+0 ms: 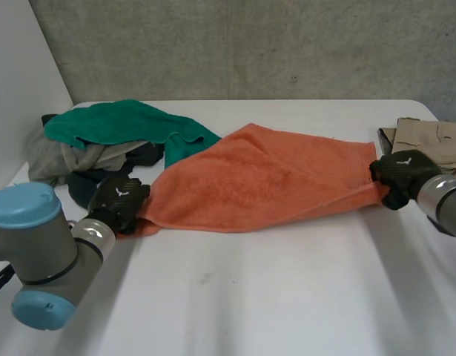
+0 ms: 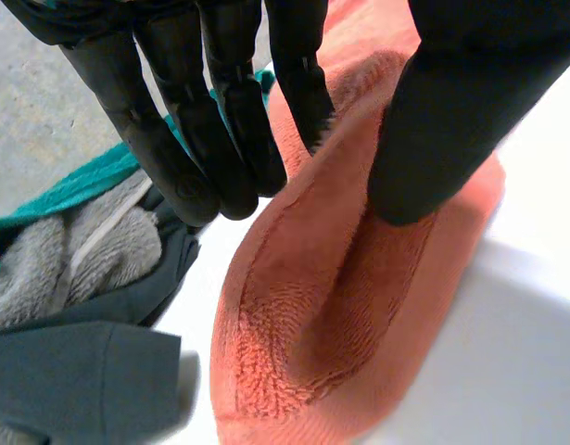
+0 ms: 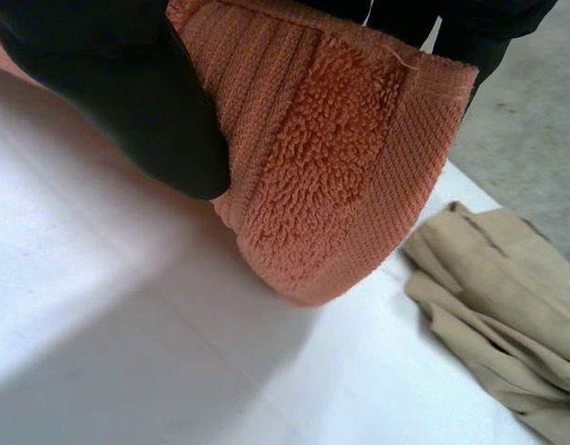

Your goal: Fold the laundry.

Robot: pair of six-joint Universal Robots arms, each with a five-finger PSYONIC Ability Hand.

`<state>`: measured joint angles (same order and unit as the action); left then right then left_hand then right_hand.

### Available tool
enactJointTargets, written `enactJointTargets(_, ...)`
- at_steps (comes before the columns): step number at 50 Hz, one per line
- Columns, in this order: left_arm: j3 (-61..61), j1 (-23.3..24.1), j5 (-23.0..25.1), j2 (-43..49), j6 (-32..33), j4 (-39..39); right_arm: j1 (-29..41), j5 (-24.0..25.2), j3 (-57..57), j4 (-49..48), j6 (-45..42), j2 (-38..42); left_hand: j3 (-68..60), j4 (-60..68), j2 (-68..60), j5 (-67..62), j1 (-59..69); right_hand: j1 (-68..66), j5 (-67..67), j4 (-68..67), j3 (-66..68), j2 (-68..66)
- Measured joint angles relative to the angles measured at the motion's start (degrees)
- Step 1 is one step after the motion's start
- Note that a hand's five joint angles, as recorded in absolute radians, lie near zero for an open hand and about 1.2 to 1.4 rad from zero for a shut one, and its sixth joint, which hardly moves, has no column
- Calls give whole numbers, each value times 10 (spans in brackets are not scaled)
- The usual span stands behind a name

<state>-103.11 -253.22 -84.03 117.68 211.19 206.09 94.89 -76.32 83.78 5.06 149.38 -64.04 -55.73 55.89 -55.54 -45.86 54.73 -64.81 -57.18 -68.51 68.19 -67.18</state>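
Left arm (image 1: 36, 252), one, grey joint with light-blue cap, at the near left corner of the surface (image 1: 250, 297)

Left hand (image 1: 118, 200), one: thumb pressed onto the towel's upper face, straight fingers on the other side, pinching the left end

Orange towel (image 1: 265, 182), one, terry with a woven border. It lies stretched across the middle of the surface with its long axis running side to side, from one hand to the other. The middle sags onto the surface and creases

Right hand (image 1: 400, 174), one: thumb on one face and fingers on the other, pinching the bordered right end

Key relation: each hand holds its own short end, so neither is nearer. Judged from this, a fold would bring the two ends together along that long axis

Unfolded laundry, heaped together at the far left, just beyond the left hand: green towel (image 1: 116, 122), one; grey cloth (image 1: 53, 159), one; dark cloth (image 1: 83, 189), at least one

Beige garment (image 1: 435, 141), one, rumpled, at the far right, just beside the right hand
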Motion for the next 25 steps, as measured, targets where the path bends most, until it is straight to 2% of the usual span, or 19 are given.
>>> enactJointTargets(6,7,-13,-1,5,-3,-4,-25,4,-4,9,22,-24,121,-126,121,126,-117,0,0,0,0,0)
enactJointTargets(17,0,-23,-20,-9,-5,-8,-51,5,-21,15,44,-32,135,-139,133,138,-122,0,0,0,0,0)
enactJointTargets(23,-4,-31,-19,-15,-6,-18,-61,5,-29,26,44,-39,71,-72,64,74,-50,0,0,0,0,0)
enactJointTargets(24,-5,-33,-16,-17,-6,-24,-63,7,-30,30,44,-42,-28,28,-40,-23,57,0,0,0,0,0)
enactJointTargets(25,-6,-35,-11,-20,-7,-29,-65,8,-32,34,43,-44,-28,28,-40,-23,57,0,0,0,0,0)
